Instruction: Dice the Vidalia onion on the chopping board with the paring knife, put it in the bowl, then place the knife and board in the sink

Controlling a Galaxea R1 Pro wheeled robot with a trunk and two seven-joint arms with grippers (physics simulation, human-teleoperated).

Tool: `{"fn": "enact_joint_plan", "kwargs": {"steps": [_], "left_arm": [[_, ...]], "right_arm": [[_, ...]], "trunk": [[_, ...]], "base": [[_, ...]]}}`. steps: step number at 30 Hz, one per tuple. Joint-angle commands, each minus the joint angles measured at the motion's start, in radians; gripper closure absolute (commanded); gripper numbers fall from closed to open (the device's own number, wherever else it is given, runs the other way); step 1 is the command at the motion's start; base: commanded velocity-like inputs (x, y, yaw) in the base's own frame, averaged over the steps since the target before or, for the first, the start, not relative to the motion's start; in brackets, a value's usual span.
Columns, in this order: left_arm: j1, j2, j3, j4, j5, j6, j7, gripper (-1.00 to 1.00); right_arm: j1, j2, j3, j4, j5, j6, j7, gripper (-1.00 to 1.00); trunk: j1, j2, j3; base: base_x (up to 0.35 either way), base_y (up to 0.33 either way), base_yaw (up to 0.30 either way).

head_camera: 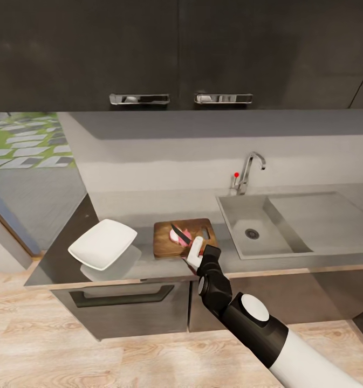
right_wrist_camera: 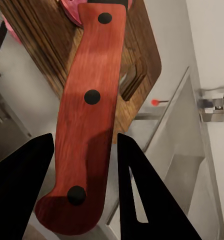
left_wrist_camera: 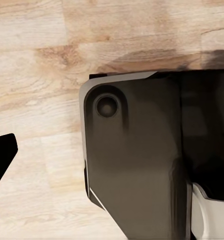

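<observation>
While your right gripper (right_wrist_camera: 84, 165) reaches over the front edge of the countertop (head_camera: 289, 258), its two dark fingers (right_wrist_camera: 142, 190) sit on either side of the paring knife (right_wrist_camera: 87, 110)'s red handle, close against it near the butt end; you cannot tell for certain from the right wrist view whether they are clamped on it. In the head view the knife's dark blade lies across the pink onion pieces (head_camera: 177, 236) on the chopping board (head_camera: 165, 242), which rests on the counter just beside the sink (head_camera: 240, 205), its handle slot toward the basin. The white bowl (head_camera: 102, 243) shows tilted at the counter's left end, well apart from the board, and appears raised above its reflection in the glossy slab. The chrome tap (head_camera: 248, 170) with its red knob stands behind the sink. Your left wrist view looks down on wooden floor (left_wrist_camera: 37, 60) and a dark part of the robot's body (left_wrist_camera: 137, 160); you cannot tell that gripper's opening.
</observation>
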State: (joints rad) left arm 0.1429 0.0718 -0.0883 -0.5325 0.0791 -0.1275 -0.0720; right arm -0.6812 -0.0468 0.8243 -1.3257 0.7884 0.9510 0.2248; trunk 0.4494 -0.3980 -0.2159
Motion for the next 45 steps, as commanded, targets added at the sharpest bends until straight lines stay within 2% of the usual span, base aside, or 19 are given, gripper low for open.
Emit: {"fn": "enact_joint_plan", "kwargs": {"steps": [1,6,21,23,25,26,27,28,29,30,31,33,35,45], "left_arm": [[0.000,0.001,-0.005,-0.001,0.008,-0.001,0.000,-1.00],[0.000,0.001,-0.005,-0.001,0.008,-0.001,0.000,-1.00],[0.000,0.000,-0.005,0.006,0.008,-0.001,0.000,-1.00],[0.000,0.000,-0.005,0.006,0.008,-0.001,0.000,-1.00],[0.000,0.000,-0.005,0.006,0.008,-0.001,0.000,-1.00],[0.000,0.000,-0.005,0.006,0.008,-0.001,0.000,-1.00],[0.000,0.000,-0.005,0.006,0.008,-0.001,0.000,-1.00],[0.000,0.000,-0.005,0.006,0.008,-0.001,0.000,-1.00],[0.000,0.000,-0.005,0.006,0.008,-0.001,0.000,-1.00],[0.000,0.000,-0.005,0.006,0.008,-0.001,0.000,-1.00],[0.000,0.000,-0.005,0.006,0.008,-0.001,0.000,-1.00],[0.000,0.000,-0.005,0.006,0.008,-0.001,0.000,-1.00],[0.000,0.000,-0.005,0.006,0.008,-0.001,0.000,-1.00],[0.000,0.000,-0.005,0.002,0.008,-0.001,0.000,-1.00]], "right_arm": [[-0.001,0.000,0.003,-0.001,0.011,0.005,0.009,1.00],[-0.001,0.000,0.003,-0.001,0.011,0.005,0.009,1.00],[-0.001,0.003,-0.007,-0.003,0.013,0.004,0.008,1.00],[-0.001,0.008,-0.056,-0.009,0.014,0.002,0.009,1.00],[-0.001,0.017,-0.171,-0.019,0.013,-0.001,0.010,1.00],[-0.001,0.036,-0.305,-0.037,0.005,-0.004,0.012,1.00],[-0.001,0.049,-0.386,-0.051,-0.006,-0.007,0.013,1.00],[-0.001,0.069,-0.515,-0.077,-0.030,-0.014,0.014,1.00],[-0.001,0.081,-0.596,-0.095,-0.051,-0.019,0.015,1.00],[-0.001,0.092,-0.694,-0.118,-0.090,-0.030,0.016,1.00],[-0.001,0.096,-0.761,-0.132,-0.133,-0.046,0.018,1.00],[-0.001,0.093,-0.813,-0.142,-0.199,-0.073,0.018,1.00],[-0.001,0.092,-0.831,-0.145,-0.230,-0.086,0.018,1.00],[-0.001,0.105,-0.836,-0.145,-0.245,-0.085,0.006,1.00]], "trunk": [[0.001,-0.002,-0.003],[0.001,-0.002,-0.011],[0.001,-0.002,-0.011],[0.001,-0.002,-0.011],[0.001,-0.002,-0.011],[0.001,-0.002,-0.011],[0.001,-0.002,-0.011],[0.001,-0.002,-0.011],[0.001,-0.002,-0.011],[0.001,-0.002,-0.011],[0.001,-0.002,-0.011],[0.001,-0.002,-0.011],[0.001,-0.002,-0.011],[0.001,-0.002,-0.011]], "base": [[0.000,0.000,0.000],[0.000,0.000,0.000],[0.000,0.000,0.000],[0.000,0.000,0.000],[0.000,0.000,0.000],[0.000,0.000,0.000],[0.000,0.000,0.000],[0.000,0.000,0.000],[0.000,0.000,0.000],[0.000,0.000,0.000],[0.000,0.000,0.000],[0.000,0.000,0.000],[0.000,0.000,0.000],[0.031,-0.029,0.000]]}}
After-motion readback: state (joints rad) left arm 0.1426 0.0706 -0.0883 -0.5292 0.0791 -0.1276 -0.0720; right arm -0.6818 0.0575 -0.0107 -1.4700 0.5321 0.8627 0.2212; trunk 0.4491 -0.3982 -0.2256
